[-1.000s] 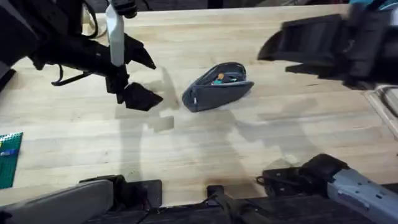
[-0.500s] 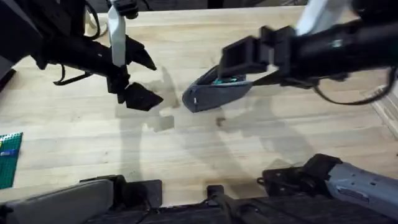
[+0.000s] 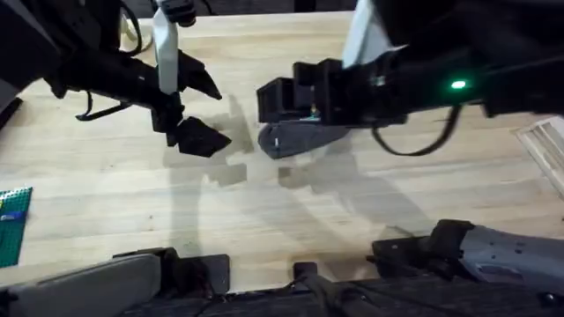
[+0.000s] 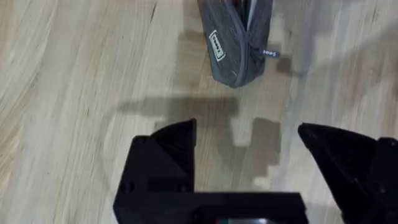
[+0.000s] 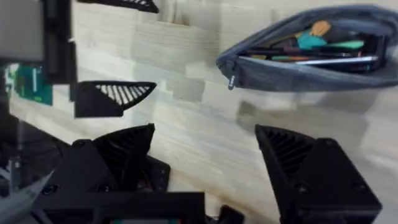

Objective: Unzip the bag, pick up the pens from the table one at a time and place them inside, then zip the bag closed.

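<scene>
The grey bag (image 3: 304, 141) lies in the middle of the table (image 3: 264, 211). Its zipper is open, and several pens (image 5: 311, 57) lie inside with teal and orange ends showing. The zipper pull (image 4: 268, 54) hangs at the bag's left end. My right gripper (image 3: 273, 106) hovers open over the bag's left end and hides much of it from overhead; in its wrist view the bag (image 5: 298, 74) lies just beyond the right gripper (image 5: 205, 146). My left gripper (image 3: 220, 114) stands open to the left of the bag (image 4: 236, 37), apart from it, holding nothing.
A green studded plate (image 3: 13, 224) lies at the table's left edge. A pale tray (image 3: 542, 141) sits at the right edge. Bare wood stretches in front of the bag toward the arms' bases.
My right arm has swept in from the far right to above the bag's left end. The left arm and the bag have stayed put.
</scene>
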